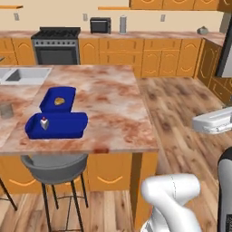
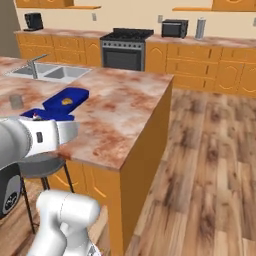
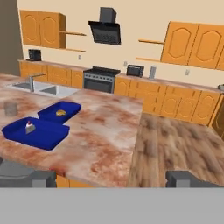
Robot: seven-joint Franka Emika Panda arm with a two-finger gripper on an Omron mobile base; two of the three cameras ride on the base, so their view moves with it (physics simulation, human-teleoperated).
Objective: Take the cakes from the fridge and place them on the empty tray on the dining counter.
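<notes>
Home kitchen, rendered. Evidence: stove (image 1: pixel 56 45) with oven built into the wall counter (image 1: pixel 149 34), black range hood (image 3: pixel 105 31) above it, microwave (image 1: pixel 100 25) on the counter, orange wood cabinets (image 3: pixel 190 43) high and low. Island dining counter (image 1: pixel 113 108) with reddish marble top, steel sink (image 2: pixel 47 73) with faucet, grey bar stool (image 1: pixel 54 168) tucked at its edge. Wood plank floor (image 2: pixel 210 165).

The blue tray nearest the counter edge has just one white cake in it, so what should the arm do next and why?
Probably turn back toward the fridge for the second cake. The near tray holds only the white cherry-topped slice, no chocolate slice is on the counter, and the gripper stands open and empty.
</notes>
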